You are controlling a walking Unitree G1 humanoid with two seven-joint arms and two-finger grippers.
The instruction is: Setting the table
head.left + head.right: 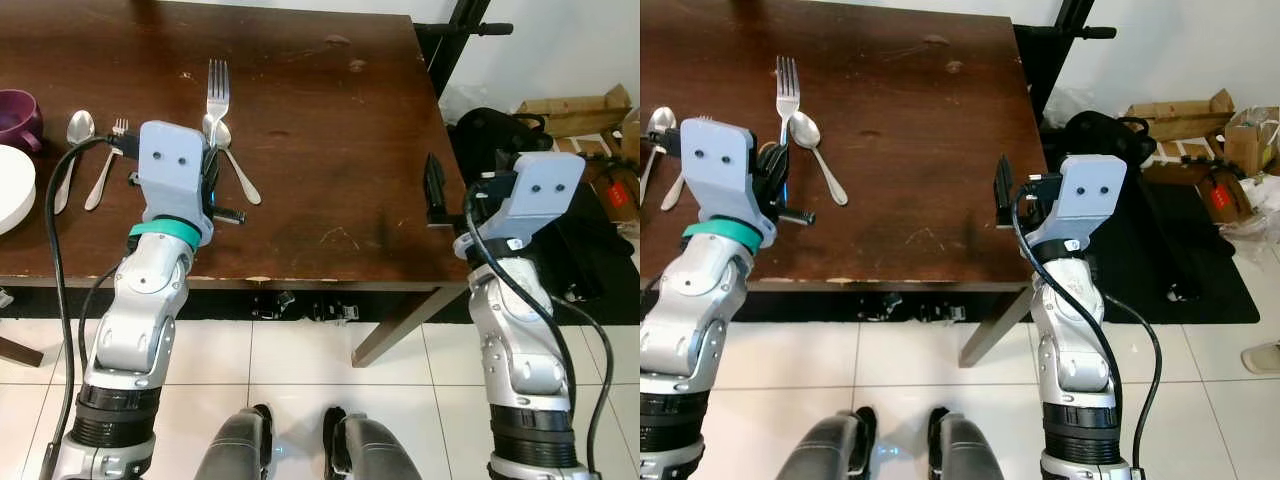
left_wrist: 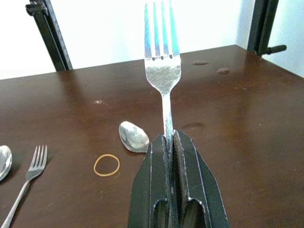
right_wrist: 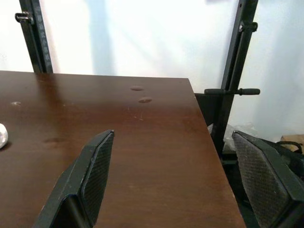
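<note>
Left claw [image 2: 171, 156] is pinching the handle of a large fork [image 2: 163, 66] between its two black fingers, which are closing flat on the metal; the tines are pointing away from the robot over the dark wooden counter [image 1: 330, 150]. Just beside the held fork, a spoon [image 1: 236, 165] is lying on the wood, and a small rubber band [image 2: 106, 165] is resting near its bowl. Right claw [image 3: 175, 175] is hovering at the counter's right edge near the corner with its fingers spread wide, gripping nothing.

Further to the robot's left, a second spoon [image 1: 72, 150] and a smaller fork [image 1: 108, 160] are lying side by side, with a purple mug [image 1: 18, 115] and the rim of a white plate [image 1: 15, 190] sitting at the far left edge.

Judging from this, the setting is looking only partly done: crockery and some cutlery are on the counter, but they are sitting bunched at one end rather than forming a tidy place. The large fork is waiting to be placed, the loose spoon probably needs arranging, and no knife is appearing among the pieces visible.
</note>
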